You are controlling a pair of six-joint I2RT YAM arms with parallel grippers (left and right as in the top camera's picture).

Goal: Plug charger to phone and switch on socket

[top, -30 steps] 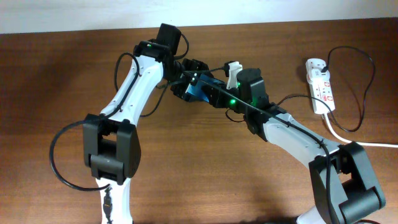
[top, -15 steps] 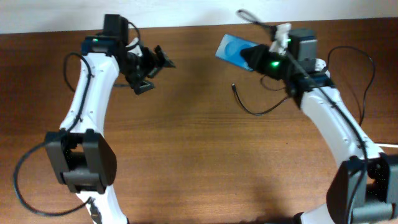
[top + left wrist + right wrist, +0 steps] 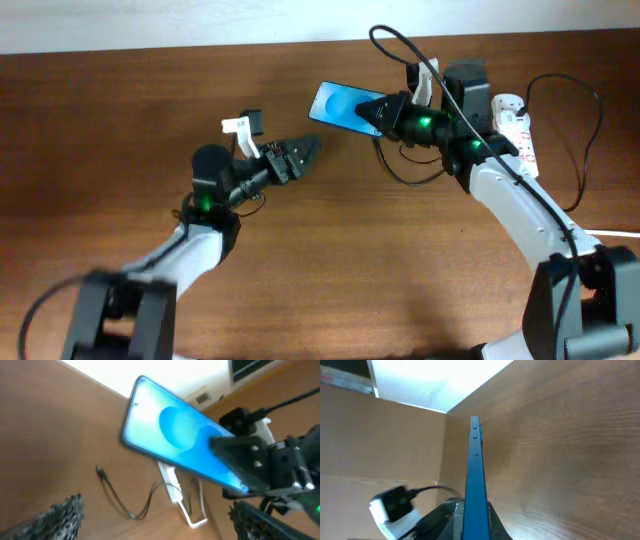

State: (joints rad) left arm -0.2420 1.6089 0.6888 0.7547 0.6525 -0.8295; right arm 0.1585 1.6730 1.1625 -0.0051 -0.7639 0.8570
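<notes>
Now the left gripper (image 3: 296,158), jaws apart and empty, has swung in from the far-left corner toward the phone (image 3: 340,104), which the right gripper (image 3: 384,113) clamps near the far edge; the charger (image 3: 101,472) lies loose below, unplugged.

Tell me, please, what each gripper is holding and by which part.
The right gripper pinches the slim blue-screened, black-framed phone at one short end, across screen and back; the left gripper holds nothing.
</notes>
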